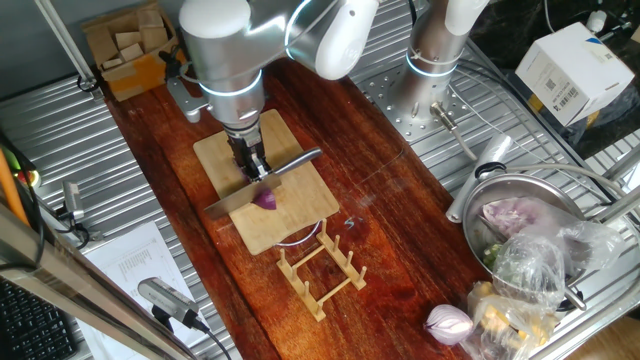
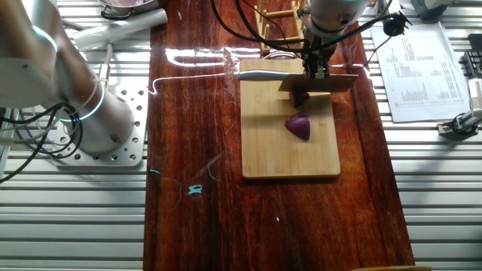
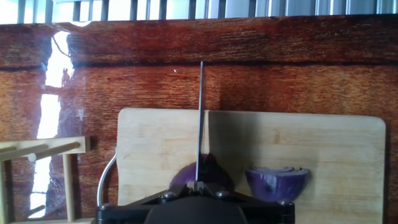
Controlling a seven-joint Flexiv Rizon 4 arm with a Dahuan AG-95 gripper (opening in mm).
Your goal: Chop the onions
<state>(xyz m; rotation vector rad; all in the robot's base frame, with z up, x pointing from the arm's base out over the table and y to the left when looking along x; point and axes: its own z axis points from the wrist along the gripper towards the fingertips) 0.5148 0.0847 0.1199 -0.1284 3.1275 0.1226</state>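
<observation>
My gripper (image 1: 250, 165) is shut on a cleaver (image 1: 290, 170) and holds it blade-down across the bamboo cutting board (image 1: 290, 225). In the other fixed view the gripper (image 2: 316, 69) grips the cleaver's spine, its pale handle (image 2: 260, 75) pointing left. One purple onion wedge (image 2: 300, 98) sits right under the blade and is partly hidden by it. The second wedge (image 2: 299, 126) lies free on the board beside it. In the hand view the blade (image 3: 200, 118) shows as a thin vertical line over the first wedge (image 3: 211, 176), with the second wedge (image 3: 277, 182) to its right.
A wooden dish rack (image 1: 320, 265) stands just past the board's end. A whole pale onion (image 1: 448, 322) lies at the front right beside a metal pot (image 1: 520, 215) with bagged vegetables. A box of wooden blocks (image 1: 130, 50) sits at the back left.
</observation>
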